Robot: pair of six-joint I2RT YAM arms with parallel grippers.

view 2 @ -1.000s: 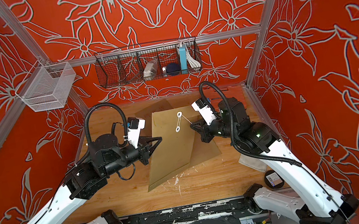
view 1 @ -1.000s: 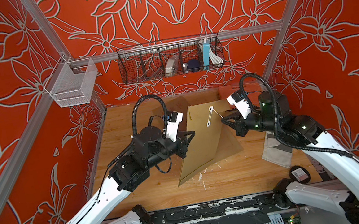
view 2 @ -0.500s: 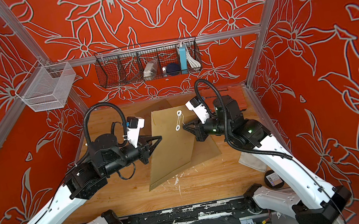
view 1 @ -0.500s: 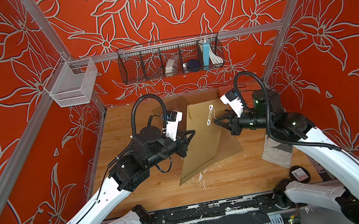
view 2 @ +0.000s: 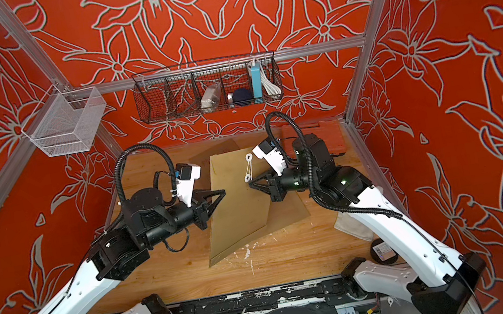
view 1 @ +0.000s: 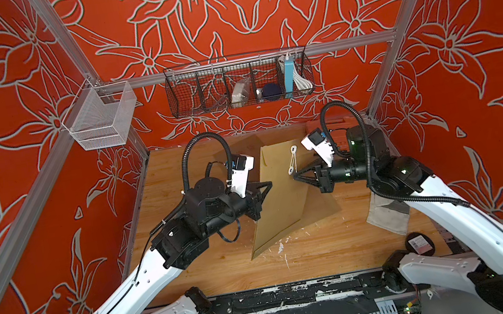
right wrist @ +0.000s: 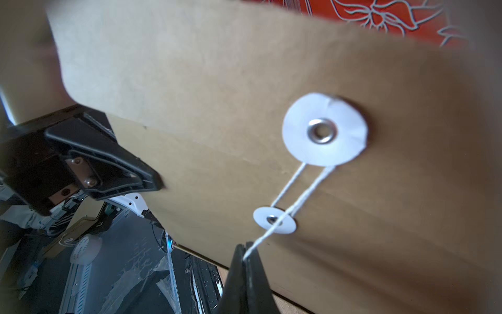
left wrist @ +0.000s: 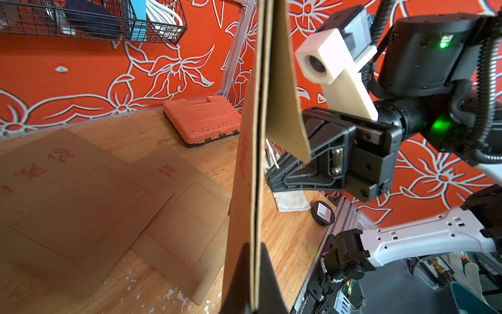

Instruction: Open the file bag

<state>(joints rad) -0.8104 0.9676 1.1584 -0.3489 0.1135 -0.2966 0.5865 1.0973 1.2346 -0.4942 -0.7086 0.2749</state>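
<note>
Tilting up on edge, flap end toward the back wall [view 1: 227, 29], flat brown kraft-paper file bag [view 1: 282, 201] sits clamped in left gripper [view 1: 269, 183], right gripper [view 1: 294, 176] pinching its thin white string [right wrist: 288, 185].

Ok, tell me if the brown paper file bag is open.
Shut: on the file bag, white string loops from the flap's white disc to the body's disc, end pinched in the right gripper.

Brown file bag [view 1: 280, 201], upright on edge, white string [right wrist: 311, 190] fastened

file bag [view 1: 282, 201]: centre, over table [view 1: 313, 258] | toolbox [left wrist: 202, 119]: back right | cloth [view 1: 387, 214]: right edge
</note>
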